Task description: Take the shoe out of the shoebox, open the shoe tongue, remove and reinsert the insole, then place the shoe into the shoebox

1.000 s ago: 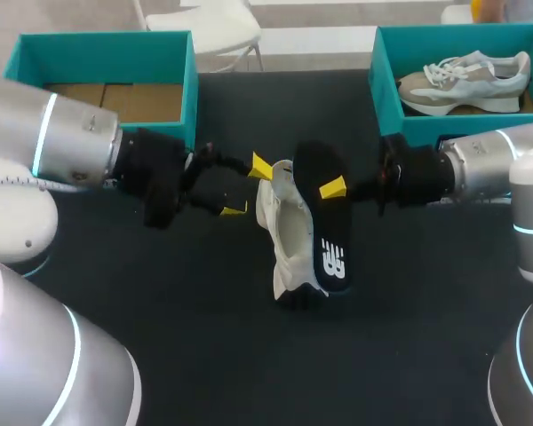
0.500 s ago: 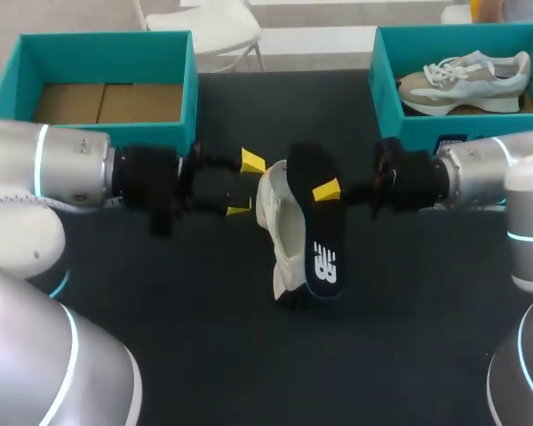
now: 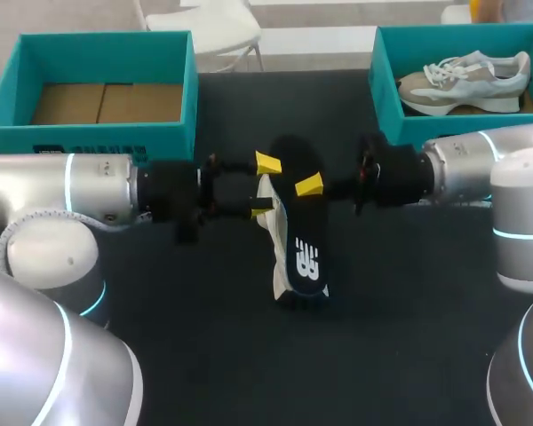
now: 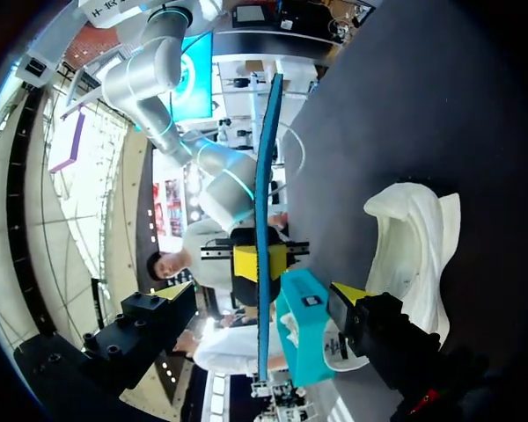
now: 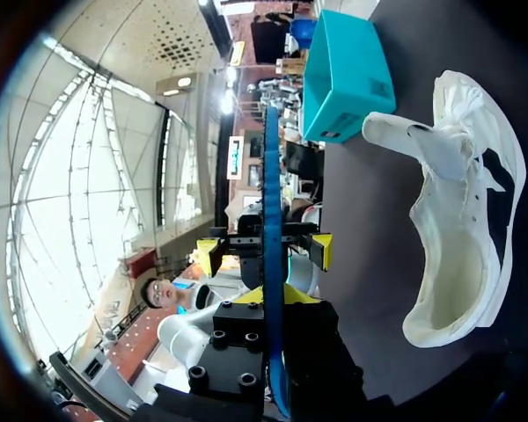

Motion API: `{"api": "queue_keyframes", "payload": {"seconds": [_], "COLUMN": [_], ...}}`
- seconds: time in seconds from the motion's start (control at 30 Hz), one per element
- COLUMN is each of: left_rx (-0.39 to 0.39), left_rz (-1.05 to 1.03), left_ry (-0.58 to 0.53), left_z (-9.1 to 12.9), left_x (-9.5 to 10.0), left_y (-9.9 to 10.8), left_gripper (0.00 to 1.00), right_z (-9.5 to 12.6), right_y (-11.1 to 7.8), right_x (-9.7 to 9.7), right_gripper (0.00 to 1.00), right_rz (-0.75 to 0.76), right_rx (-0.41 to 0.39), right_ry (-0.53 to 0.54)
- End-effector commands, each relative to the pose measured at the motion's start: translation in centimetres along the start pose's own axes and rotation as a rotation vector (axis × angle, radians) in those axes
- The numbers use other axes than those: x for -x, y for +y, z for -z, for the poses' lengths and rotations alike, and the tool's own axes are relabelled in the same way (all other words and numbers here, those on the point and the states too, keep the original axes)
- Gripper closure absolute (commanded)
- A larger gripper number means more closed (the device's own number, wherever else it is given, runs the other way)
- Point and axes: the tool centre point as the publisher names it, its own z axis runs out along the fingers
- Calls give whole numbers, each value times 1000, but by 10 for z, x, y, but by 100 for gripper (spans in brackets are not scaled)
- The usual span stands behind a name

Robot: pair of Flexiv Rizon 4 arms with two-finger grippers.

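Head view, with both wrist views. The white shoe [image 3: 279,263] stands on its sole on the black table [image 3: 204,346], midway between the two teal boxes and outside both. The black insole [image 3: 304,244] is out of the shoe and tilted over it, hiding much of the upper from above.

The right gripper [image 3: 307,186] is clenched on the insole near its far end. In the right wrist view the insole [image 5: 272,193] appears edge-on as a thin blue line running up from between that gripper's fingers, with the shoe [image 5: 458,281] beside it.

The left gripper [image 3: 265,184] is released. Its yellow tips stand apart, one on each side of the insole's edge and nearer the shoe's toe than its heel.

The left box [image 3: 98,142] shows a cardboard floor. The right box [image 3: 386,89] holds a second shoe [image 3: 466,80], grey and white.
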Motion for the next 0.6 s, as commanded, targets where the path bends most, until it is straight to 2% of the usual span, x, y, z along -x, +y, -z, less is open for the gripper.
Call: {"api": "queue_keyframes", "payload": {"seconds": [0.03, 0.1, 0.13, 0.2, 0.23, 0.37, 0.43, 0.6], "left_rx": [24, 32, 34, 33, 31, 28, 27, 35], "left_rz": [-9, -4, -2, -2, -3, -5, -4, 0], "left_ry": [-15, -16, -23, -24, -25, -29, -32, -36], "left_z": [-10, -12, -14, -18, -21, -29, -30, -34], "left_x": [-1, -2, -1, -1, -1, -2, -2, -3], "left_y": [8, 12, 13, 13, 13, 10, 10, 10], "left_gripper": [5, 19, 29, 35, 45, 54, 55, 63], "right_z": [-6, -7, -8, -9, -10, -11, -11, -12], "right_y": [-2, -3, -4, -4, -4, -4, -4, -4], "right_x": [0, 0, 0, 0, 1, 3, 3, 4], "right_gripper": [100, 100, 100, 100, 100, 100, 100, 100], "right_rz": [-2, -9, -9, -7, -5, 1, 1, 5], "right_rx": [5, 6, 7, 8, 8, 17, 20, 23], "right_ry": [-3, -8, -9, -9, -9, -7, -6, -5]}}
